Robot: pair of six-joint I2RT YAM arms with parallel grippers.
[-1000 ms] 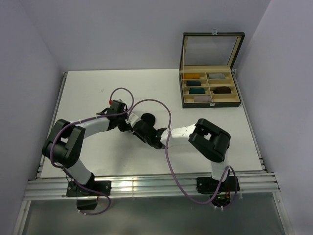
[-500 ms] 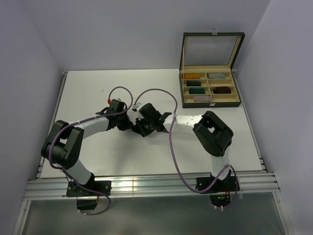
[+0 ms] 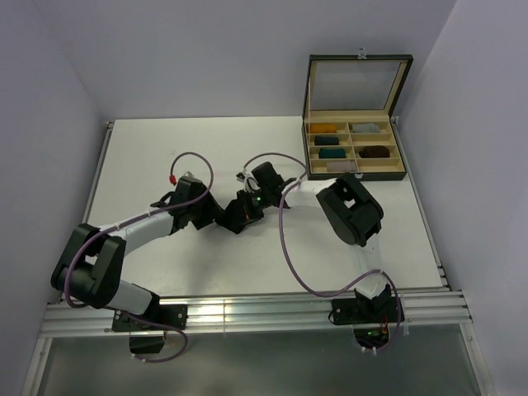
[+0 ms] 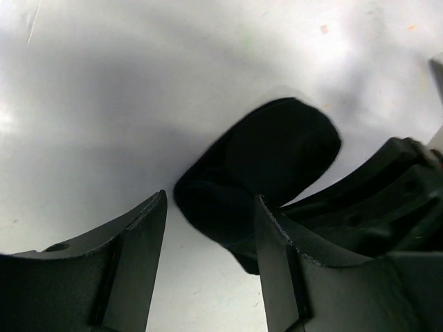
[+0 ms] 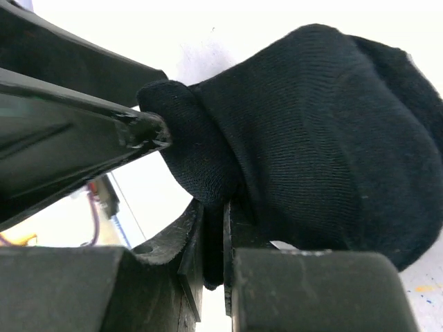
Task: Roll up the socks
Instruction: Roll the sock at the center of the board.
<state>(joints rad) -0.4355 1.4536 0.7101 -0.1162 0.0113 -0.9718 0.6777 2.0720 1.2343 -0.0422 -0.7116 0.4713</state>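
Observation:
The socks [image 5: 325, 152] show as one black bundle of knit fabric, partly rolled, on the white table [image 3: 165, 157]. No striped brown sock can be told apart. My right gripper [image 5: 214, 235] is shut on a fold at the bundle's edge. My left gripper [image 4: 211, 228] is open, and the socks [image 4: 263, 159] lie just ahead of its fingertips, with one end between them and touching the right-hand finger [image 4: 277, 270]. In the top view both grippers, left [image 3: 219, 216] and right [image 3: 243, 210], meet over the dark socks [image 3: 233, 221] at mid-table.
An open dark box [image 3: 355, 169] with a raised lid stands at the back right, its compartments holding mustard, teal, grey and dark rolled bundles. Purple cables [image 3: 285, 239] loop over both arms. Grey walls close in both sides.
My left gripper has opened. My right gripper turned and closed on the bundle.

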